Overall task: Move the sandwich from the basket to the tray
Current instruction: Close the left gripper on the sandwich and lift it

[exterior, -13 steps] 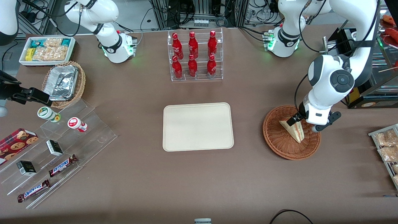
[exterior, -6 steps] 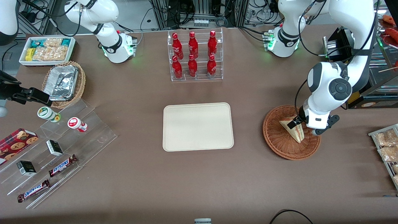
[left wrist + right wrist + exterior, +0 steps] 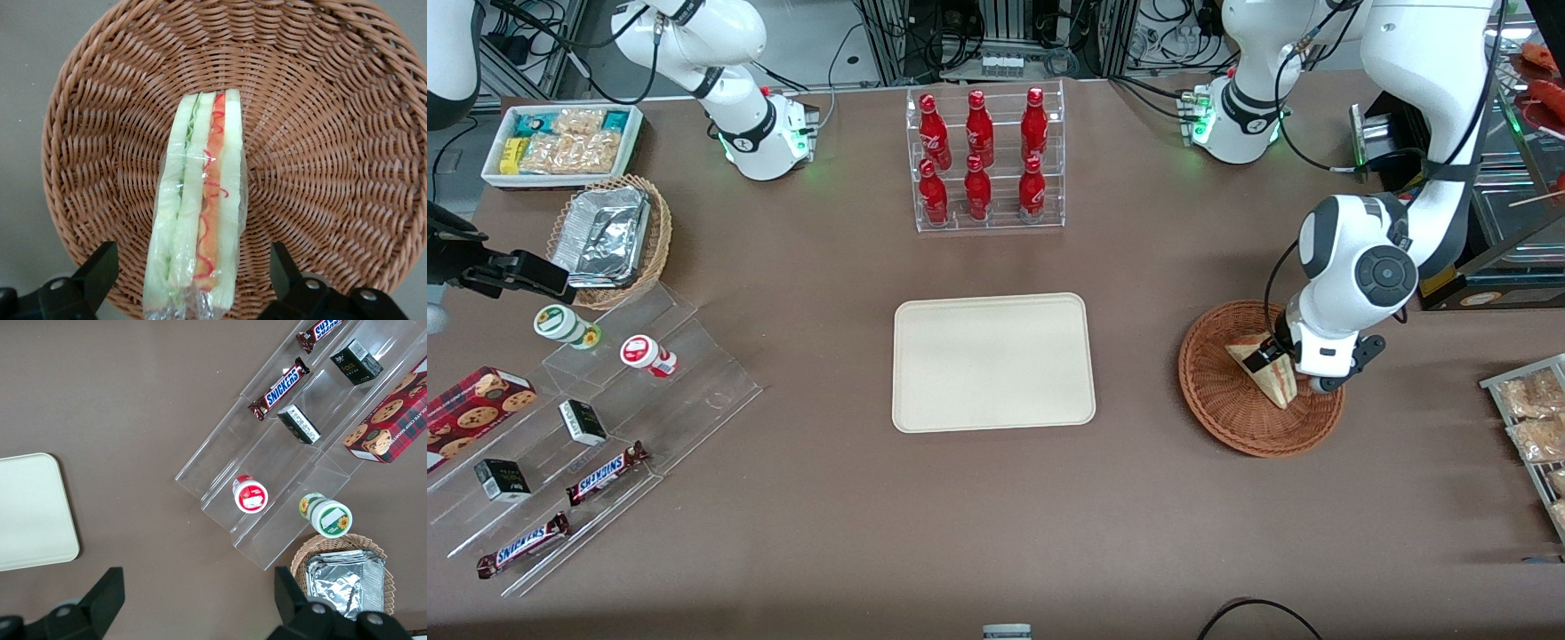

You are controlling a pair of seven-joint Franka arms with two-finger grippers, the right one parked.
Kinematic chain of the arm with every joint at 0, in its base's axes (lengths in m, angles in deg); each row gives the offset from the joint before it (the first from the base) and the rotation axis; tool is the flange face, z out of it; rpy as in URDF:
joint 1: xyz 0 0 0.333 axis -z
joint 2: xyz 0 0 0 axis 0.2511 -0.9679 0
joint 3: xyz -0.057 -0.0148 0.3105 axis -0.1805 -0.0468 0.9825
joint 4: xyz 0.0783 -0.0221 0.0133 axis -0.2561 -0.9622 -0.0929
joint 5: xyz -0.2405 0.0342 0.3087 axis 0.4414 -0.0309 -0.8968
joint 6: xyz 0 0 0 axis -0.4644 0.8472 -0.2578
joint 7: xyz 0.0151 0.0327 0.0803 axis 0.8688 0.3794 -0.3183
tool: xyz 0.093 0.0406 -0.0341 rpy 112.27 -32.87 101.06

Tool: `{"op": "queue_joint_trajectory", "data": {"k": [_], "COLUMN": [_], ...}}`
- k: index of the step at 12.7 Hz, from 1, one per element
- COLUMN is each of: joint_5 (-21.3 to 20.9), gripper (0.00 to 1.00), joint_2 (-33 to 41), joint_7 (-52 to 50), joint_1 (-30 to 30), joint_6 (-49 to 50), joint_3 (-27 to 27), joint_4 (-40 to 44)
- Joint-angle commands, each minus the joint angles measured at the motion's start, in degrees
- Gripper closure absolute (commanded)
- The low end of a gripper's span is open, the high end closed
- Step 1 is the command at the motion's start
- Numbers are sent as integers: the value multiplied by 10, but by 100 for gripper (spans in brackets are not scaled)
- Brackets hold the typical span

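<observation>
The sandwich [image 3: 1269, 372] [image 3: 199, 213], a clear-wrapped wedge with pale bread and red, orange and green filling, stands on edge in the reddish-brown wicker basket [image 3: 1223, 404] [image 3: 333, 133]. My gripper [image 3: 1282, 363] [image 3: 190, 277] is above the basket, open, with one black finger on each side of the sandwich's wide end and a gap to the wrap on both sides. The cream tray [image 3: 993, 362] [image 3: 30, 510] lies bare at the table's middle, beside the basket toward the parked arm's end.
A clear rack of red bottles [image 3: 984, 160] stands farther from the front camera than the tray. Snack packets on a rack [image 3: 1534, 418] sit at the working arm's end. Clear tiered shelves with candy bars [image 3: 605, 471], cups and a tan basket of foil trays [image 3: 609, 236] fill the parked arm's end.
The working arm has lowered and shifted slightly toward the tray, bringing the gripper down toward the sandwich. The sandwich and basket have not moved.
</observation>
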Motion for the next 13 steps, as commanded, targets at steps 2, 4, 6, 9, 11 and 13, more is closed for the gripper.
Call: {"op": "queue_joint_trajectory", "data": {"k": [2, 4, 6, 9, 11, 13], "joint_5": [-5, -5, -6, -8, -8, -8], "gripper": [21, 84, 100, 100, 100, 100], "joint_2": [-12, -9, -7, 16, 16, 7], "joint_7": [-43, -49, -49, -16, 1, 20], "joint_1": [4, 4, 4, 5, 9, 19], "joint_6": [-20, -16, -12, 19, 91, 156], "joint_3": [4, 4, 4, 3, 1, -4], "joint_4": [-3, -5, -8, 7, 65, 125]}}
